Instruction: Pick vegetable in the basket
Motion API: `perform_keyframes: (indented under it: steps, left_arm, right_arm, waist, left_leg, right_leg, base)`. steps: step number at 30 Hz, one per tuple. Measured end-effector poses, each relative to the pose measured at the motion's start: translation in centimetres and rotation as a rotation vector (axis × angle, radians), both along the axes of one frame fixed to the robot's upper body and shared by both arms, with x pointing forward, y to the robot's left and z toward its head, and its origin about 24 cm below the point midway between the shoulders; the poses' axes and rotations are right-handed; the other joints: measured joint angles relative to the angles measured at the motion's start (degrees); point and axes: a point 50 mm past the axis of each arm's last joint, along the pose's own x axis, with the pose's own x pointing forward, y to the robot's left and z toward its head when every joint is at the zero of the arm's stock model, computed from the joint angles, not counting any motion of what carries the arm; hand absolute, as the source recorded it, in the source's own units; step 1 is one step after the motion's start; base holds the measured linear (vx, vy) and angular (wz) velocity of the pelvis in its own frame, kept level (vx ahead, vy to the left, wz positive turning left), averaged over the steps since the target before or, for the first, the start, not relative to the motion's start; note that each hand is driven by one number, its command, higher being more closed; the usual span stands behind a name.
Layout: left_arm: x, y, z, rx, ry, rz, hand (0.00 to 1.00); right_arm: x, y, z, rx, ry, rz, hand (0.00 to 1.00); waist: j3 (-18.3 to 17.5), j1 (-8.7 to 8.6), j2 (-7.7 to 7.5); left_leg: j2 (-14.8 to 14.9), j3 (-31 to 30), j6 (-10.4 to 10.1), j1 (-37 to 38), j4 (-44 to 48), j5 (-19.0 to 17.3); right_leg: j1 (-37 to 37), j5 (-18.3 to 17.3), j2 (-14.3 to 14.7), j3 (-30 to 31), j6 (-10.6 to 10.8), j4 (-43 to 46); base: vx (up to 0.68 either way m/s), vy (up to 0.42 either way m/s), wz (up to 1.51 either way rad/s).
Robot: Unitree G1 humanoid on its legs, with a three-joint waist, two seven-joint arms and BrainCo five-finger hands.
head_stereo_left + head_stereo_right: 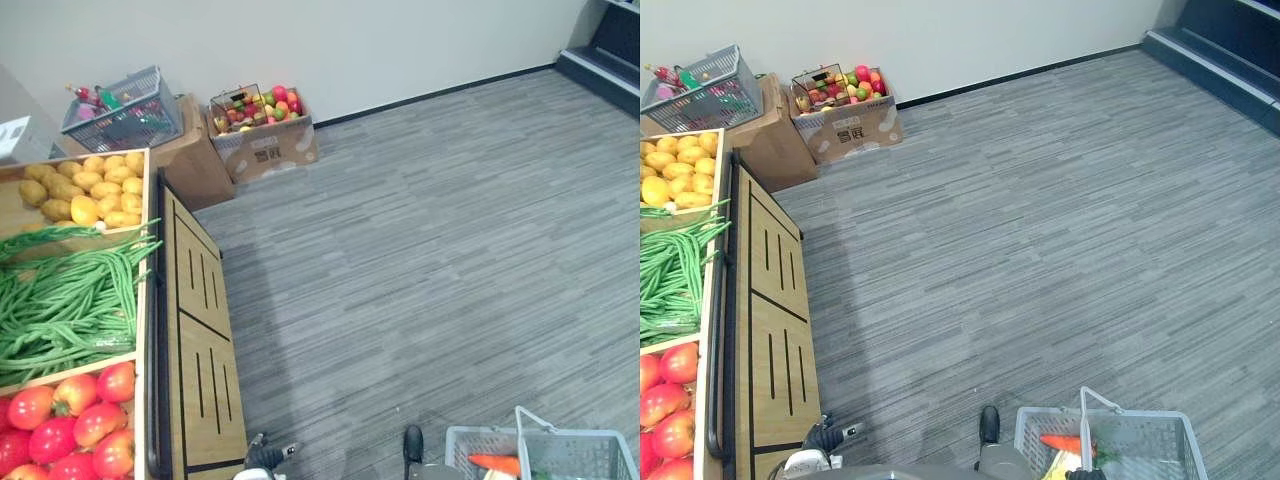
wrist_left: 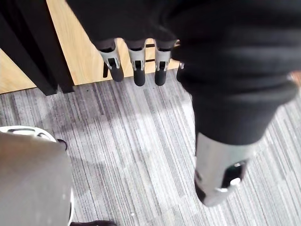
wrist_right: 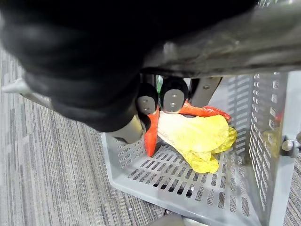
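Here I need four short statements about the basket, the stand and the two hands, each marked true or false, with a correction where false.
1. The left hand holds a tomato. False: its fingers hang relaxed and hold nothing.
2. An orange carrot lies in the grey basket. True.
3. On the stand, the green beans lie between the yellow produce and the red produce. True.
4. The right hand is open. False: its fingers curl round the basket handle.

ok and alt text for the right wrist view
The right hand curls round the handle of a grey plastic basket. Inside lie an orange carrot and a pale yellow vegetable; grey carpet shows beside it.
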Motion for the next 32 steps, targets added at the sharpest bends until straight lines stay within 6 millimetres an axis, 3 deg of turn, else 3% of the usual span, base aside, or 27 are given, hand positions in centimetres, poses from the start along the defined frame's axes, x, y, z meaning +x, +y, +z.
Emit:
perform_keyframes:
  steps: [1,2,3,5,7,9,11,23,29,32]
  left_arm:
    - [0.7,-0.7,0.2,-0.002,-0.027,-0.043,0.00]
    - [0.9,-0.4,0.3,0.007,-0.033,-0.047,0.00]
    - [1.2,-0.1,0.5,0.015,-0.048,-0.047,0.00]
    - [1.2,-0.1,0.5,0.018,-0.049,-0.055,0.00]
    - [1.2,-0.4,0.5,0.010,-0.049,-0.058,0.00]
    - [1.3,-0.5,0.5,0.008,-0.053,-0.058,0.00]
    - [1.5,-0.2,0.7,0.014,-0.065,-0.050,0.00]
    - [1.2,0.1,0.5,0.012,-0.051,-0.031,0.00]
    - [0.2,-0.1,-0.1,-0.020,0.003,0.032,0.00]
    - [-0.1,0.0,-0.3,-0.038,0.014,0.076,0.00]
  right_arm:
    - [2.0,1.2,0.2,0.014,-0.079,-0.013,1.00]
    - [1.6,1.4,0.1,0.024,-0.071,-0.049,1.00]
    - [1.4,1.9,-0.1,0.040,-0.064,-0.062,1.00]
    - [1.6,2.5,-0.2,0.050,-0.065,-0.036,1.00]
    - [1.9,2.5,-0.2,0.048,-0.066,-0.017,1.00]
    - [1.5,2.6,-0.4,0.056,-0.041,-0.021,1.00]
    - [1.6,2.8,-0.5,0.064,-0.026,-0.022,1.00]
    - [0.8,2.9,-0.7,0.080,0.001,-0.028,1.00]
    - [-0.9,2.1,-0.8,0.072,0.028,-0.077,1.00]
    - [-1.2,1.9,-0.8,0.074,0.031,-0.102,1.00]
  waist:
    - [1.50,0.06,0.03]
    - [1.94,0.07,-1.34]
    - [2.12,0.73,-2.46]
    - [1.84,1.50,-3.09]
    - [1.82,1.39,-2.02]
    - [1.57,1.51,-1.70]
    - [1.66,2.11,-1.76]
    - [1.58,1.68,-1.93]
    - [0.69,1.18,0.52]
    - [0.47,0.99,1.04]
  left_leg:
    - [1.49,7.01,1.81,0.17,-1.12,-2.73]
    - [1.31,6.96,1.50,1.04,-1.51,-2.95]
    - [0.78,6.82,1.15,1.48,-1.09,-3.16]
    - [0.90,6.67,1.18,1.32,-0.05,-3.14]
    - [1.03,6.09,1.36,0.45,0.61,-2.93]
    - [0.74,4.69,1.25,-0.93,0.33,-1.83]
    - [0.61,4.92,1.28,-1.74,0.21,-1.75]
    - [1.57,1.68,0.31,-0.50,-1.94,-2.98]
    - [2.20,0.62,-0.36,1.88,-1.68,-4.16]
    - [1.75,0.03,-0.29,1.86,-0.49,-4.07]
  right_leg:
    - [-6.91,-5.44,-2.60,-9.77,-4.61,12.94]
    - [-8.02,-7.63,-4.43,-13.74,-3.89,19.35]
    - [-8.27,-7.83,-4.39,-13.68,-3.32,20.67]
    - [-7.27,-8.04,-3.90,-12.50,-2.85,18.26]
    - [-6.20,-7.31,-3.24,-13.04,-1.80,13.19]
    - [-3.12,-2.41,-1.90,-13.88,-1.37,3.69]
    - [-2.20,-0.80,-1.21,-13.97,-1.12,-0.49]
    - [-0.68,-0.76,-0.80,-16.58,-1.10,-0.51]
    - [1.60,-0.08,-0.06,-16.65,-1.37,-0.51]
    - [1.95,-0.19,-0.29,-16.40,-1.50,-0.51]
  base:
    - [-0.21,0.233,-0.68]
    - [-0.18,0.177,-0.63]
    - [0.02,0.012,-0.23]
    - [-0.08,-0.064,-0.39]
    - [-0.09,-0.047,-0.13]
    - [-0.08,-0.038,0.11]
    - [-0.07,-0.021,-0.06]
    - [-0.04,0.036,0.07]
    - [0.07,0.082,0.01]
    - [0.07,0.083,-0.02]
